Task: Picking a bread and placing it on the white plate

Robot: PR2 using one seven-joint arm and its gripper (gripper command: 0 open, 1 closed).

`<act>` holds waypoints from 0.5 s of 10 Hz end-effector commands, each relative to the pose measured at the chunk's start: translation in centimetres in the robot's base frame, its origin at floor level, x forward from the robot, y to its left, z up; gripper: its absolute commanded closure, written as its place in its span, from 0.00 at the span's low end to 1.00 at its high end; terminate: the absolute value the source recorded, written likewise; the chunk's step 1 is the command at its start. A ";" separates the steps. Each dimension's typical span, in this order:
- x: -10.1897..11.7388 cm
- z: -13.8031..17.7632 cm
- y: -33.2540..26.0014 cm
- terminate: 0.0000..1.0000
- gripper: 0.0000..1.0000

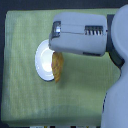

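A pale green cloth [25, 75] with a fine woven grid is spread flat across most of the exterior view. Its weave is crossed by faint, evenly spaced lines. A narrow dark strip [30, 5] is seen beyond the cloth's upper edge, and a lighter strip [40, 125] is seen along the lower edge. What lies under the cloth cannot be told.

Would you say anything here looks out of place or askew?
Yes: the bread lies only partly on the white plate, its lower end overhanging the rim onto the green cloth. The claw's fingertips are hidden.
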 end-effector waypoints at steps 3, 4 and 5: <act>3.9 -3.7 5.2 0.00 1.00; 3.8 -4.0 5.5 0.00 1.00; 4.1 -4.2 6.0 0.00 1.00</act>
